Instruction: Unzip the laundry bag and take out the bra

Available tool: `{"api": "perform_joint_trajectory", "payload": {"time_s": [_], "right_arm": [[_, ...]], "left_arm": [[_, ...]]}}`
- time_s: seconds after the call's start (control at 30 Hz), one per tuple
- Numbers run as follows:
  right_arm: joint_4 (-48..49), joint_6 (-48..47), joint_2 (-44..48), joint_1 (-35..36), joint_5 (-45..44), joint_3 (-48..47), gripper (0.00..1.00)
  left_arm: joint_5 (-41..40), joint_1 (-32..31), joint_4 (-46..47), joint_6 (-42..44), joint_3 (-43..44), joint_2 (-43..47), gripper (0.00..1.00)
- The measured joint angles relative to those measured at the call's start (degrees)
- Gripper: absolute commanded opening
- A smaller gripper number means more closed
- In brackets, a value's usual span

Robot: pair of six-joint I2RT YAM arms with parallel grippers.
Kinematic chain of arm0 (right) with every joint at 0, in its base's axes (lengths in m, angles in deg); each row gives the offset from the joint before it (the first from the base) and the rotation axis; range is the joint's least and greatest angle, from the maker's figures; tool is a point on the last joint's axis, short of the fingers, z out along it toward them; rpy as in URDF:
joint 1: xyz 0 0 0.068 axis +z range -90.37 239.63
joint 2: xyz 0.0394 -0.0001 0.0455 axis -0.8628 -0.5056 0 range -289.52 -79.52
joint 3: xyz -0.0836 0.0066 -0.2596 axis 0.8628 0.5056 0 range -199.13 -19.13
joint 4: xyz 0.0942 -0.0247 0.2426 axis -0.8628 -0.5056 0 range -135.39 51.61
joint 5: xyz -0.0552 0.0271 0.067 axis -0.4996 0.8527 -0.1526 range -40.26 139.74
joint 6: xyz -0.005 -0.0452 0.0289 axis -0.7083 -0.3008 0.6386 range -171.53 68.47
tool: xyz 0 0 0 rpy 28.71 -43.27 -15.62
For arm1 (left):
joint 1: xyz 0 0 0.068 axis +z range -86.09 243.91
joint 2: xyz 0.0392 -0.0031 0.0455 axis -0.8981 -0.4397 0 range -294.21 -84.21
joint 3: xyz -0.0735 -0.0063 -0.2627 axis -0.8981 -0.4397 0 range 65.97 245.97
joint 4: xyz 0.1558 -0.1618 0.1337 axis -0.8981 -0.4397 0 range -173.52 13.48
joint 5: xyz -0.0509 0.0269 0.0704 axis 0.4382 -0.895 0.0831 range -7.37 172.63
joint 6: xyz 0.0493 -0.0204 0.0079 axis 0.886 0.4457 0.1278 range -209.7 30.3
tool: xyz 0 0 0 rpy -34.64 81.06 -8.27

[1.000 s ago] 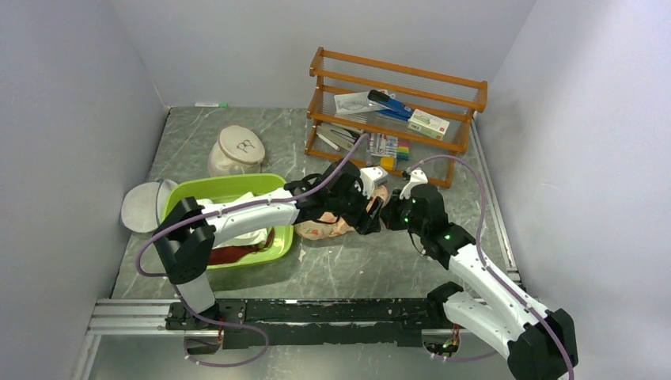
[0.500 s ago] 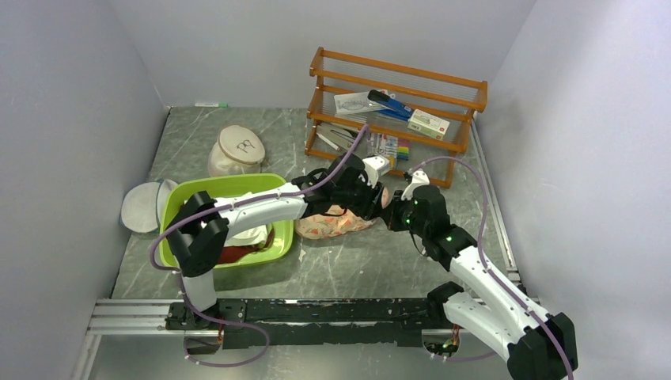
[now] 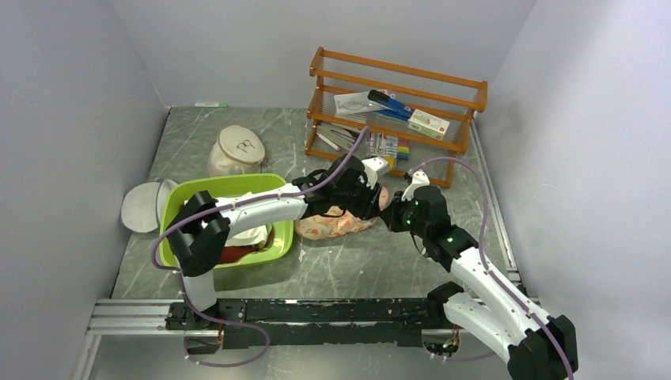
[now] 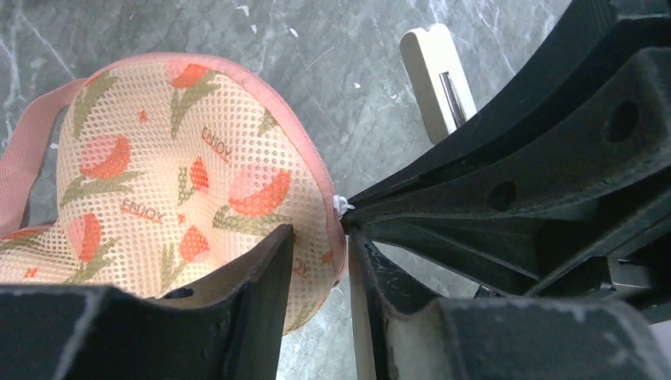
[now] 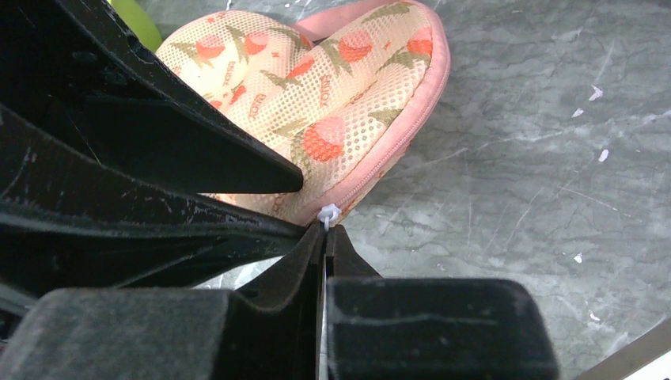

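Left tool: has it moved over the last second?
Yes. In the top view the left tool moved closer to the wooden rack. It now straddles the rim of the laundry bag, opposite the right tool, which pinches the zipper pull.

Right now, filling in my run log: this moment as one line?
left claw: straddles laundry bag rim | right claw: shut on zipper pull | zipper: looks closed

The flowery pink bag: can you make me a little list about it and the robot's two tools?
bag: laundry bag, one end held up off the table, peach mesh with red flowers
zipper: looks closed where it shows
zipper pull: small, white, at the bag's end
right tool: shut on the zipper pull
left tool: straddles the bag's rim; grip unclear
beside it: green basin
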Motion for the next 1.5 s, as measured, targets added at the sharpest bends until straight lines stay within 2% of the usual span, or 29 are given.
{"api": "perform_joint_trajectory", "payload": {"time_s": [0.13,0.23,0.33,0.37,0.63,1.07,1.33,1.5], "right_arm": [[-0.1,0.0,0.4,0.0,0.2,0.0,0.0],[-0.6,0.0,0.8,0.0,0.2,0.0,0.0],[-0.7,0.0,0.8,0.0,0.2,0.0,0.0],[-0.9,0.0,0.8,0.0,0.2,0.0,0.0],[-1.1,1.1,0.4,0.2,-2.5,0.0,0.0],[-3.1,6.4,-0.5,-1.6,-14.4,-0.9,0.0],[-3.5,7.4,0.3,-4.8,-15.0,-0.9,0.0],[-4.3,7.7,1.7,-5.3,-10.5,-0.3,0.0]], "left_arm": [[-0.3,0.0,0.0,0.0,0.0,-0.1,0.34],[-0.3,0.0,-0.2,0.0,0.2,-0.6,0.24],[-0.3,-0.2,-0.4,0.3,0.3,-1.1,0.09],[-0.3,-0.4,-0.4,0.5,0.3,-1.1,0.07],[-0.1,-0.8,-0.5,1.9,0.3,-0.2,0.07],[0.9,-3.2,-0.9,7.5,0.3,1.9,0.07],[1.8,-4.3,0.3,9.7,-0.1,1.9,0.07],[1.8,-4.4,1.4,9.6,-3.8,1.9,0.07]]}}
